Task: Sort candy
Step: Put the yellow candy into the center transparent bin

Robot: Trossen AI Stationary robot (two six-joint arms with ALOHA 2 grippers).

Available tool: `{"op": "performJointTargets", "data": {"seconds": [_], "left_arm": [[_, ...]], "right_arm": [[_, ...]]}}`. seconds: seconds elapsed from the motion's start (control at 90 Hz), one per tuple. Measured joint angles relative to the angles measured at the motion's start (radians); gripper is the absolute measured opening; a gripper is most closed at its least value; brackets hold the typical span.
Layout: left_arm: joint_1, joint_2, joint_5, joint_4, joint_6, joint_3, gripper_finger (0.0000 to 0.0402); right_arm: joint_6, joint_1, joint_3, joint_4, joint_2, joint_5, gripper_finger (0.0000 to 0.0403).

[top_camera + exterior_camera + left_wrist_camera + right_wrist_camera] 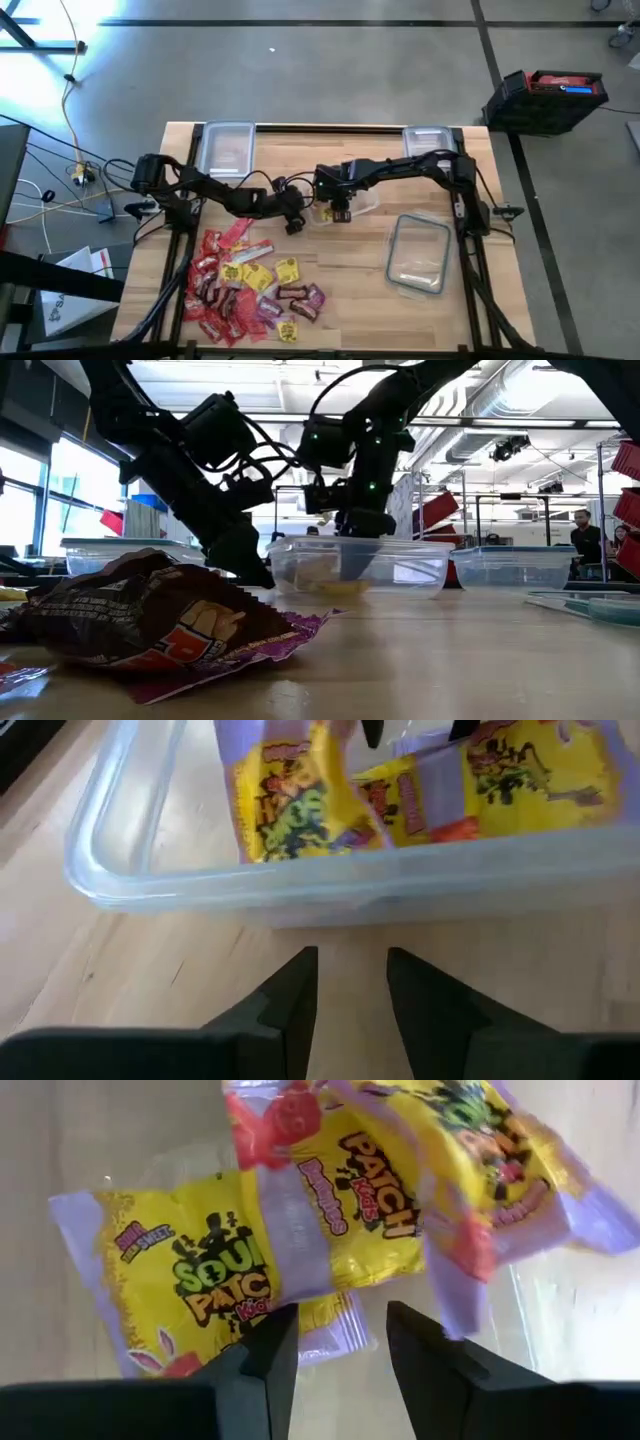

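Right end effector (337, 1342) part-open, empty, over your yellow packets (200, 1285) in tub (330, 885) | left end effector (348, 982) part-open, empty, beside tub

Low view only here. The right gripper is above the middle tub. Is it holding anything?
Observer: No. The right wrist view shows the right gripper open, with nothing between its fingers.
Operator: What's in the tub?
Observer: Yellow packets, at least two, overlapping on the floor of the tub.
Operator: And the left gripper?
Observer: The left gripper is open and empty, low over the table, facing the tub's outer wall. The unsorted pile of candy, mostly red and yellow, lies on the left arm's side.
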Motion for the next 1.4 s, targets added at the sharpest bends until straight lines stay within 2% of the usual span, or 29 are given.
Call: {"op": "performJointTargets", "data": {"seconds": [0.244, 0.456, 0.522, 0.711, 0.811, 1.1, 1.244, 1.4], "left_arm": [[0.000, 0.000, -0.015, 0.000, 0.000, 0.001, 0.0106], [0.000, 0.000, -0.015, 0.013, 0.000, 0.001, 0.0106], [0.000, 0.000, -0.014, 0.014, -0.008, 0.001, 0.0106], [-0.001, 0.000, -0.011, 0.043, -0.015, 0.000, 0.0106], [0.000, 0.000, -0.009, 0.044, -0.010, 0.000, 0.0106], [0.000, 0.000, -0.012, 0.038, -0.007, 0.000, 0.0106], [0.000, 0.000, -0.012, 0.037, -0.008, 0.001, 0.0106], [0.000, 0.000, -0.012, 0.037, -0.008, 0.000, 0.0106]], "right_arm": [[-0.026, -0.001, 0.014, -0.025, -0.063, 0.051, 0.0124], [-0.169, -0.017, 0.015, -0.014, -0.055, 0.164, 0.0124], [-0.182, -0.022, 0.015, -0.005, -0.028, 0.152, 0.0124], [-0.179, 0.003, 0.014, 0.107, 0.009, 0.014, 0.0124], [-0.182, 0.019, 0.018, 0.124, 0.006, 0.018, 0.0124], [-0.182, 0.020, 0.097, -0.064, -0.031, 0.082, 0.0124], [-0.174, 0.020, 0.099, -0.063, -0.034, 0.080, 0.0124], [-0.063, 0.031, 0.099, 0.003, -0.042, 0.017, 0.0124]]}}
